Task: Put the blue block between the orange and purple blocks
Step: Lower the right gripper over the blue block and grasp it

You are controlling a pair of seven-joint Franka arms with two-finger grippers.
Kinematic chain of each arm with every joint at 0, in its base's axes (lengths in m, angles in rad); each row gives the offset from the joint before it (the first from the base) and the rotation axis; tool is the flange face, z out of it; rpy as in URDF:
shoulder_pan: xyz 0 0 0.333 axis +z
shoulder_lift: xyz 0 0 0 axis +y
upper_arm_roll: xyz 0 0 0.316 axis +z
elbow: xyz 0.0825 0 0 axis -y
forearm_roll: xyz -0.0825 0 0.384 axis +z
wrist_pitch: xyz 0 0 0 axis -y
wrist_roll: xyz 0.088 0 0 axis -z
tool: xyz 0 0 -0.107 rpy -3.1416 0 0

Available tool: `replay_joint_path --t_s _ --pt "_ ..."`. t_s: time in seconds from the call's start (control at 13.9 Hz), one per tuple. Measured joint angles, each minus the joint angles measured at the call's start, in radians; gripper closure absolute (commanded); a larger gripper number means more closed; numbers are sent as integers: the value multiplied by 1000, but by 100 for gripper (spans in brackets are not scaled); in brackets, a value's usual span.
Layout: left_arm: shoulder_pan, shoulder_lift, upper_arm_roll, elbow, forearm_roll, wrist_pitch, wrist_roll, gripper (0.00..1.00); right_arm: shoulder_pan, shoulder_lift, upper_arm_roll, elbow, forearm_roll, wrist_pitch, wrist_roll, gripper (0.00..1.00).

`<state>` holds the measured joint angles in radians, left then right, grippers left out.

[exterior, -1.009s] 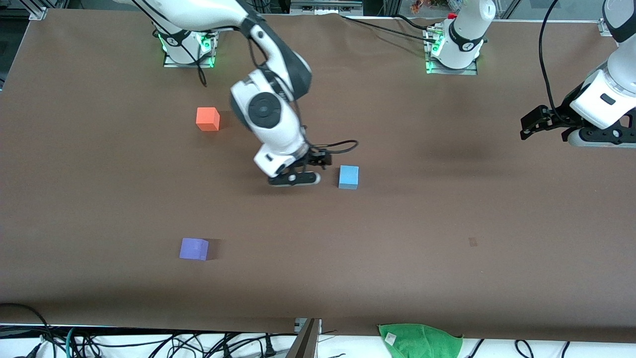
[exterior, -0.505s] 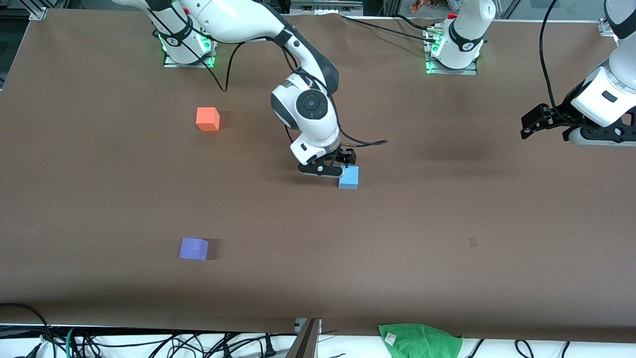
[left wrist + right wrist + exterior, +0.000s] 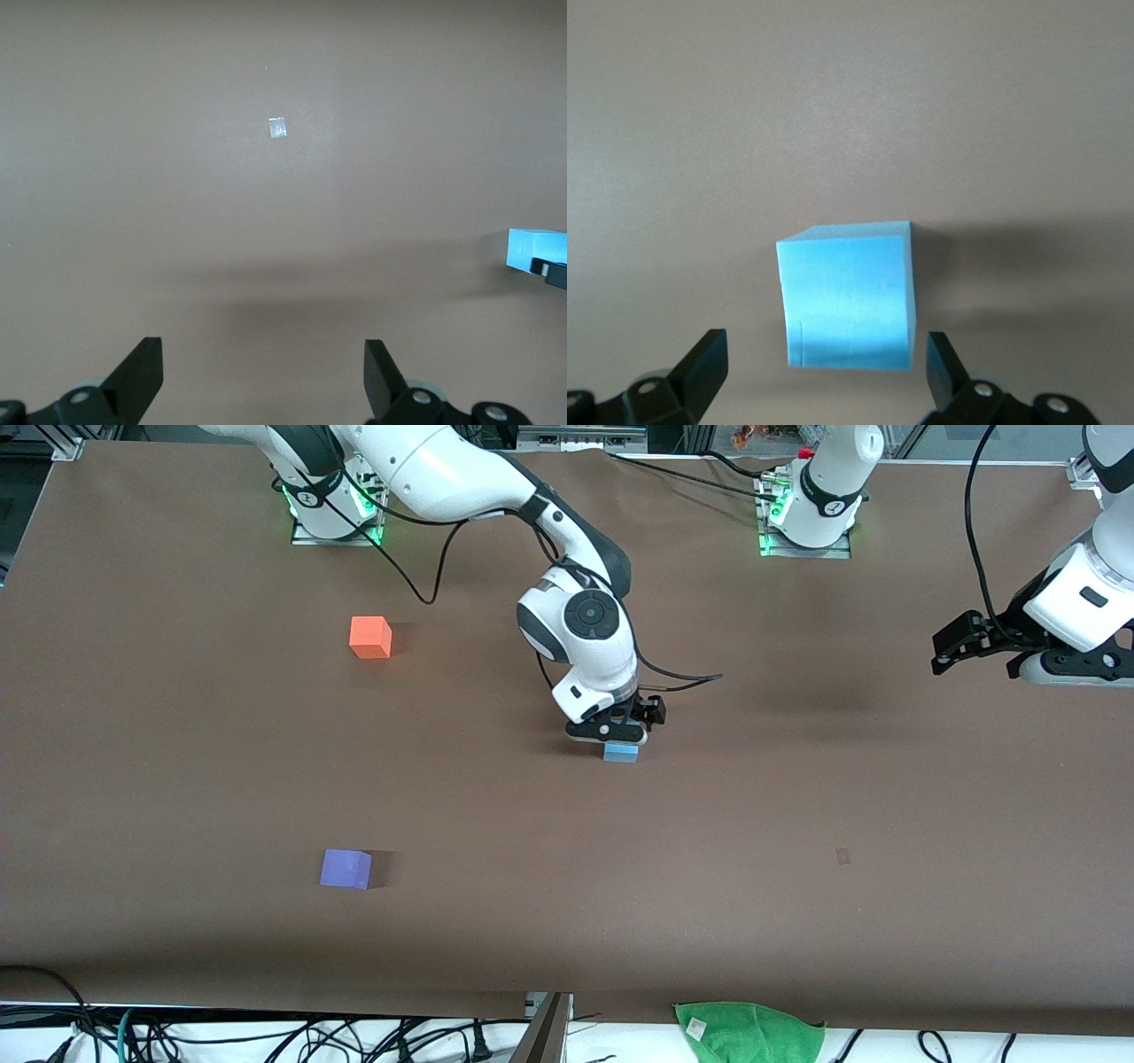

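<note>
The blue block (image 3: 621, 753) sits on the brown table near the middle; my right gripper (image 3: 611, 732) hangs open just above it. In the right wrist view the blue block (image 3: 847, 295) lies between the spread fingertips (image 3: 704, 365), untouched. The orange block (image 3: 370, 637) sits toward the right arm's end, farther from the front camera. The purple block (image 3: 345, 868) sits nearer the front camera, below the orange one. My left gripper (image 3: 952, 646) waits open and empty above the left arm's end of the table; its wrist view shows a corner of the blue block (image 3: 537, 249).
A green cloth (image 3: 749, 1031) lies off the table's front edge. Cables run along that edge. A small pale mark (image 3: 842, 856) is on the table toward the left arm's end. The arm bases (image 3: 335, 505) stand along the table edge farthest from the front camera.
My right gripper has moved from beside the blue block toward the left arm's end and now hangs directly over the block. The blocks and the left arm have not moved.
</note>
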<state>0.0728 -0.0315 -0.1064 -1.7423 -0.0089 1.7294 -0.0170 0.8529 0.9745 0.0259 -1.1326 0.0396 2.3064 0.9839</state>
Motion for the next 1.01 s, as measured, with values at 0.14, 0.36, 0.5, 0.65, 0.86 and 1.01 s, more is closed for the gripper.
replay_joint_path --t_s 0.14,0.36,0.5,0.65,0.86,1.01 --pt "-1 1 -3 2 0 -5 -1 0 7 27 -3 18 -45 3 1 0" --pt "-1 1 -2 4 0 -6 -1 0 7 36 -9 21 -81 3 1 2" --pt "-1 1 -2 5 0 -7 -1 0 7 38 -10 21 -85 3 1 19" --pt "-1 1 -3 6 0 -7 -1 0 8 42 -10 21 -86 3 1 27" --pt "-2 1 -4 6 0 -7 -1 0 10 43 -10 21 -86 3 1 44" --pt "-4 1 -12 12 0 -7 -1 0 10 43 -12 24 -86 2 1 55"
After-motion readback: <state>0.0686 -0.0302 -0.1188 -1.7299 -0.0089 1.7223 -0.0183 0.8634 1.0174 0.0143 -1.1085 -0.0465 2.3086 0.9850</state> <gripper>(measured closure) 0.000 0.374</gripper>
